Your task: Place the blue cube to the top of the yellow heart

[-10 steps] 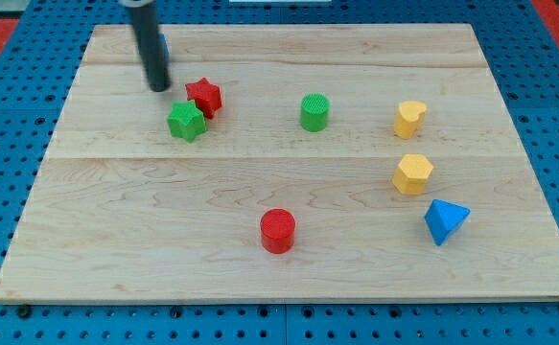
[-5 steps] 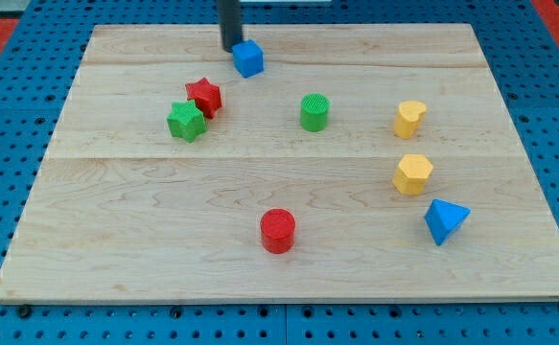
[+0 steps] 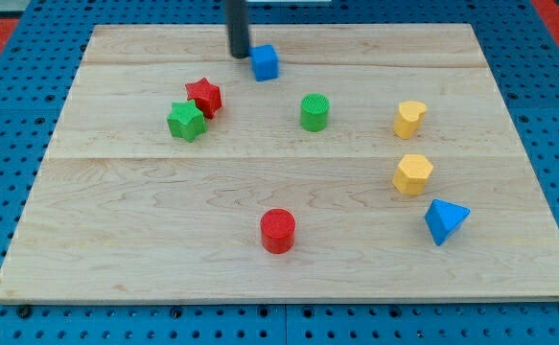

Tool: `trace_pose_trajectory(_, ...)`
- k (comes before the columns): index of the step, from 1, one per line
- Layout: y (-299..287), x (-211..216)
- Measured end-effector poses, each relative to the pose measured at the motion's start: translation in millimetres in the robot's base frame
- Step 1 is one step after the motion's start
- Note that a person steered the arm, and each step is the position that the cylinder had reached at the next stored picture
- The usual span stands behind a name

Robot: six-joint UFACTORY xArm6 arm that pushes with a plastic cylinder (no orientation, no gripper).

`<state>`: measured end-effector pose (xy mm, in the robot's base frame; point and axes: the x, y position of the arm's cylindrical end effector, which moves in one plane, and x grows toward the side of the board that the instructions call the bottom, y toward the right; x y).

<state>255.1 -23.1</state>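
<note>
My tip (image 3: 239, 54) sits just left of the blue cube (image 3: 266, 62), lined up to shove it rightward. The yellow heart (image 3: 409, 118) waits well off to the view's right. No claw here to report.

a lab bench: a wooden board (image 3: 289, 268) on a blue pegboard table (image 3: 1, 144).

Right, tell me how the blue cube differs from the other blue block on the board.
The small blue cube has flat square faces, while the blue pointed block tapers to slanted, wedge-like faces. The blue cube sits near the view's top with my tip just to its left; the blue pointed block lies at the lower right, beside the yellow hexagonal block. The pointed one looks larger. Both are the same blue.
</note>
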Motion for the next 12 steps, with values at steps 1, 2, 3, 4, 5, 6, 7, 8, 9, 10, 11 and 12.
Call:
trace_pose_trajectory(1, 37, 0)
trace_pose_trajectory(2, 38, 0)
trace_pose_trajectory(3, 35, 0)
trace_pose_trajectory(4, 25, 0)
trace_pose_trajectory(5, 25, 4)
trace_pose_trajectory(6, 34, 14)
trace_pose_trajectory(7, 7, 18)
trace_pose_trajectory(8, -21, 25)
trace_pose_trajectory(9, 10, 48)
trace_pose_trajectory(10, 62, 50)
trace_pose_trajectory(11, 104, 50)
trace_pose_trajectory(12, 108, 64)
